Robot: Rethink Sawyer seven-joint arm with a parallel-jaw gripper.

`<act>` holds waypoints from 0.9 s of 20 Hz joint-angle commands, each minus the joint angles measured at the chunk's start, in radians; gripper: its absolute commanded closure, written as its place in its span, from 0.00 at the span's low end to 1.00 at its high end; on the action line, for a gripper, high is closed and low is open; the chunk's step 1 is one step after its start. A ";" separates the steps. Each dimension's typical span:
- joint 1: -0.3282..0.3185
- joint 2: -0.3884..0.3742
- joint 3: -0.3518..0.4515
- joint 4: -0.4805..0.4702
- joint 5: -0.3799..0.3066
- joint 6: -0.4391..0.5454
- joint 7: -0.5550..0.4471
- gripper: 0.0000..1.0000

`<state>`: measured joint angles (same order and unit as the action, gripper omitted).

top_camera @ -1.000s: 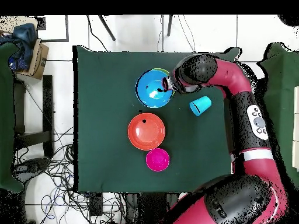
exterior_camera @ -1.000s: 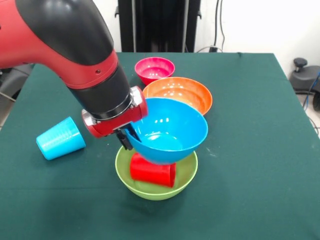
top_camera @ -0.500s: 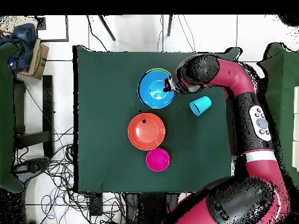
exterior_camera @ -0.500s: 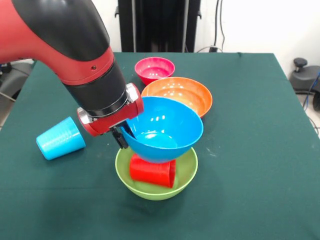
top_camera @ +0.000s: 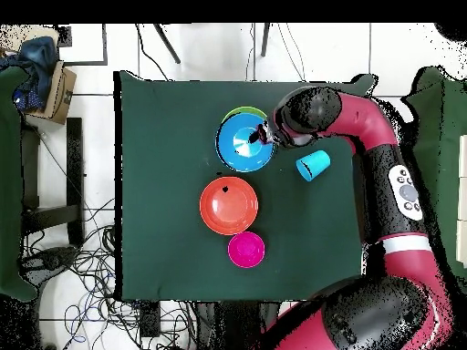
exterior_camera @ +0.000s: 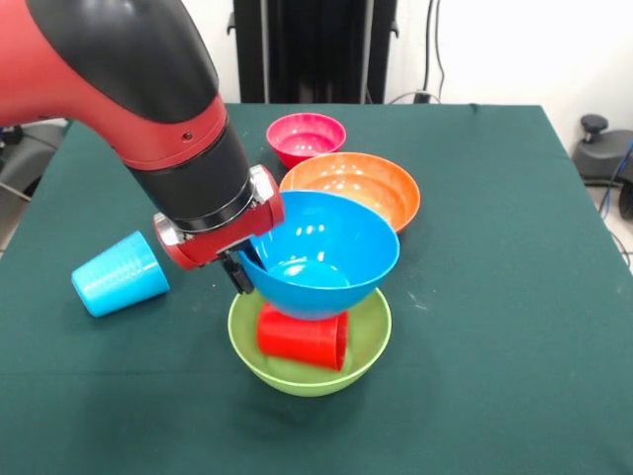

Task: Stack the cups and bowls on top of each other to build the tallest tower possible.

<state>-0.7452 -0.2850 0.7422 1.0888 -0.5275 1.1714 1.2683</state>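
Note:
My gripper [exterior_camera: 240, 271] is shut on the rim of the blue bowl [exterior_camera: 321, 255] and holds it just above the lime green bowl [exterior_camera: 366, 341]. A red cup [exterior_camera: 302, 338] lies on its side inside the green bowl, partly under the blue bowl. The orange bowl [exterior_camera: 366, 183] and the small pink-red bowl [exterior_camera: 306, 137] stand behind. A light blue cup [exterior_camera: 119, 274] lies on its side to the left. In the overhead view the blue bowl [top_camera: 244, 144] covers most of the green bowl [top_camera: 239, 113], with my gripper [top_camera: 262, 137] at its rim.
The green tablecloth [exterior_camera: 495, 247] covers the table. In the overhead view the orange bowl [top_camera: 229, 205], pink-red bowl [top_camera: 246, 249] and light blue cup [top_camera: 313, 165] lie apart. A box with cloth [top_camera: 50, 87] sits off the table's side.
The blue bowl, held by my gripper, has barely moved and is still over the green bowl. Other objects have not moved.

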 commanded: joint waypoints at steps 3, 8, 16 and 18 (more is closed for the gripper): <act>0.063 0.044 -0.026 -0.057 -0.057 0.102 -0.258 1.00; 0.108 0.076 -0.011 -0.139 -0.034 0.113 -0.215 1.00; 0.125 0.091 -0.017 -0.170 -0.021 0.112 -0.215 1.00; 0.118 0.085 -0.019 -0.159 -0.017 0.111 -0.224 1.00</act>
<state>-0.6512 -0.2464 0.7420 0.9682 -0.5277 1.1847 1.2683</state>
